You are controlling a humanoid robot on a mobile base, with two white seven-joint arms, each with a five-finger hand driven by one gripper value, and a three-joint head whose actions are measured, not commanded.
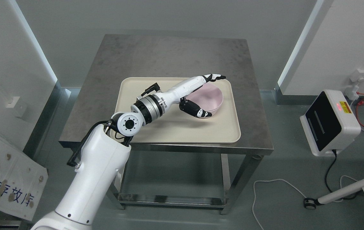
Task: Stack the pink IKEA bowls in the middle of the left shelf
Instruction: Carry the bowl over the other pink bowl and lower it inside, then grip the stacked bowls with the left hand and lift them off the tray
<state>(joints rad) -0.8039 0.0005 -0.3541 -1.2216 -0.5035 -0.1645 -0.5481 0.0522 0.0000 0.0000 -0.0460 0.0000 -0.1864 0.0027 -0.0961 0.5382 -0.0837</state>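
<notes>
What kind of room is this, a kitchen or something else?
Probably a robot test lab, not a kitchen: bare white walls, one steel table holding a tray with a pink bowl, and loose cables on the floor.

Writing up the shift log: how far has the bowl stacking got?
Nothing looks done: no shelf is in view. In hand: the left hand is spread around the pink bowl, which sits on the beige tray. Left: gripping, lifting, carrying and stacking it.
</notes>
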